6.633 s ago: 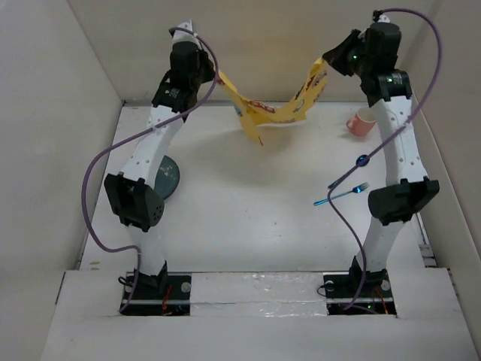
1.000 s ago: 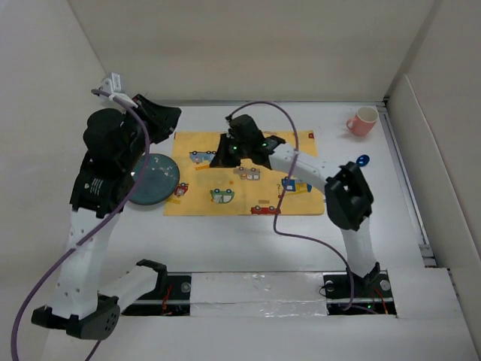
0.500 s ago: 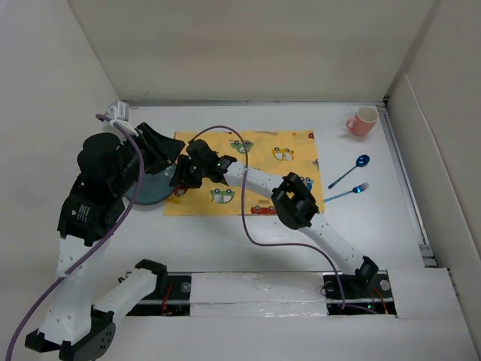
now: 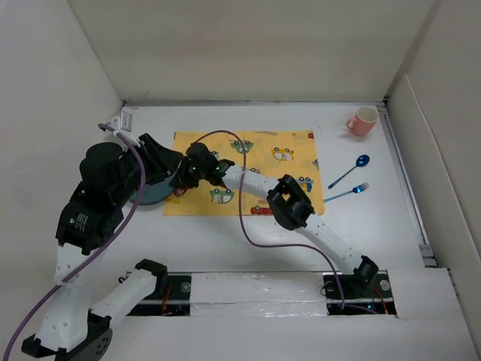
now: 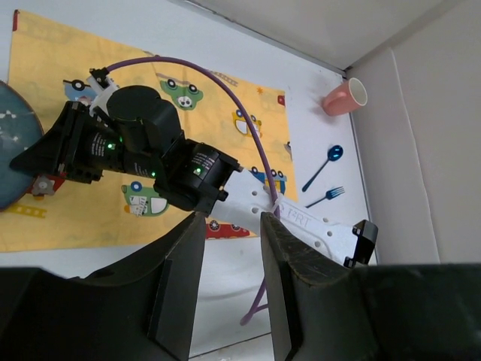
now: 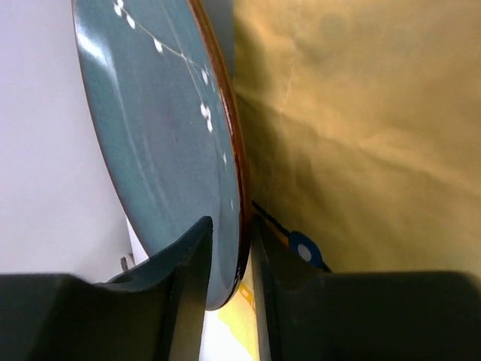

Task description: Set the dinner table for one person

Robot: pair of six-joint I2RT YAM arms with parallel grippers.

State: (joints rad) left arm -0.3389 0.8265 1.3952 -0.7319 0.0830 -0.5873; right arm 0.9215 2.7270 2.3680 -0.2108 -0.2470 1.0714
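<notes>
A blue-grey plate (image 4: 149, 194) lies at the left edge of the yellow car-patterned mat (image 4: 259, 154) on the white dinner table (image 4: 225, 233), half hidden under my left arm. My right gripper (image 4: 183, 176) reaches across the mat and is shut on the plate's brown rim (image 6: 239, 173), one finger on top and one beneath. My left gripper (image 5: 231, 219) hangs high above the plate, open and holding nothing. To the right of the mat lie a blue spoon (image 4: 351, 171) and a blue fork (image 4: 346, 193).
A pink cup (image 4: 362, 120) stands in the far right corner. Beige walls close in the table on three sides. The right arm's purple cable (image 4: 242, 218) loops over the mat and the near table. My left arm's elbow hangs over the left side.
My right gripper swept left across the mat to the plate, opened, then closed on its rim. My left gripper opened wider and moved a long way left and toward the near side, to above the plate.
</notes>
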